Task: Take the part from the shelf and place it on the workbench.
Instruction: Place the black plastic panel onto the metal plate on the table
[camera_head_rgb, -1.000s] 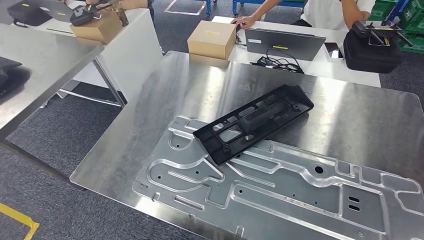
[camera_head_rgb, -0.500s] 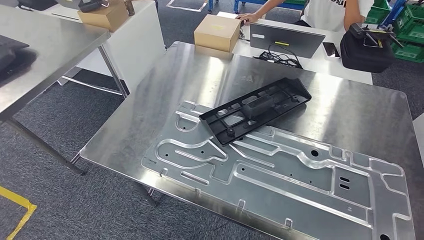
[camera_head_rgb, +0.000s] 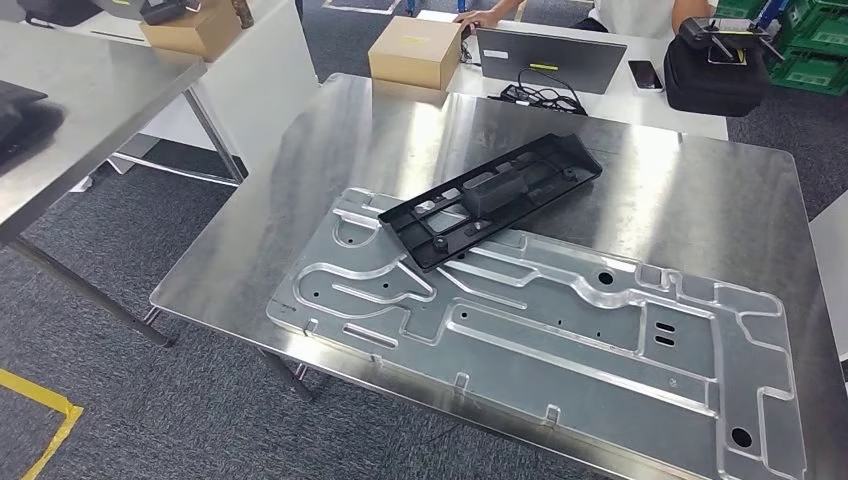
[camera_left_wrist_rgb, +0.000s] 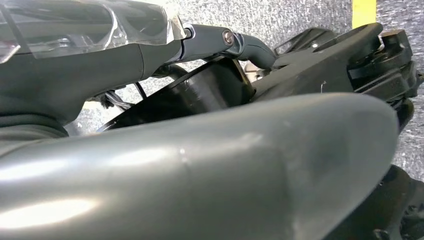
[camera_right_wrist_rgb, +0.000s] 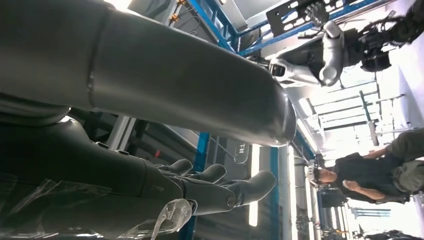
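Black part (camera_head_rgb: 492, 201) centre frame, tilted on metal plate (camera_head_rgb: 560, 345) | right hand (camera_right_wrist_rgb: 210, 187) fingers extended, empty; left hand (camera_left_wrist_rgb: 200, 165) undeterminable | risk: sliding off raised ribs.

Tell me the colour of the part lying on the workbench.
Black; the part shows best in the head view.

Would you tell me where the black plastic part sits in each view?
Head view: the black part lies mid-picture, tilted across the far left corner of the aluminium plate on the workbench.
Left wrist view: not in it.
Right wrist view: not in it.
Shared landmark: yellow floor tape, head and left wrist views.
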